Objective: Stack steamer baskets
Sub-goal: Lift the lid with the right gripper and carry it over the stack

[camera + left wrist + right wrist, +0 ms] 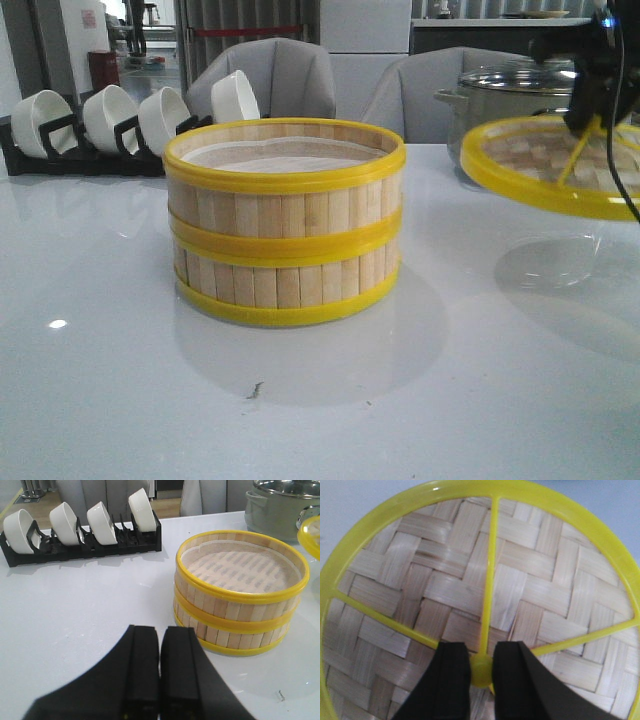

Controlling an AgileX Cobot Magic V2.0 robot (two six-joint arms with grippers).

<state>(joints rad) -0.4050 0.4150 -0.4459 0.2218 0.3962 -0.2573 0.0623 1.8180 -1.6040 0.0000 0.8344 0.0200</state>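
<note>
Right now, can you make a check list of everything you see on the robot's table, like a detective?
Surface: white glossy table, one small dark mark near the front.
Job's things: two steamer baskets already stacked, rims lined up, top one open with a white liner; woven lid held off the table at right.
Clutter: grey pot with glass lid behind the woven lid; black rack of white bowls at back left.
Grippers: left gripper closed, empty, above the table near the stack; right gripper clamped on the lid's yellow handle hub.
Cables: a black cable hangs by the right arm.
Surroundings: grey chairs behind the table.
</note>
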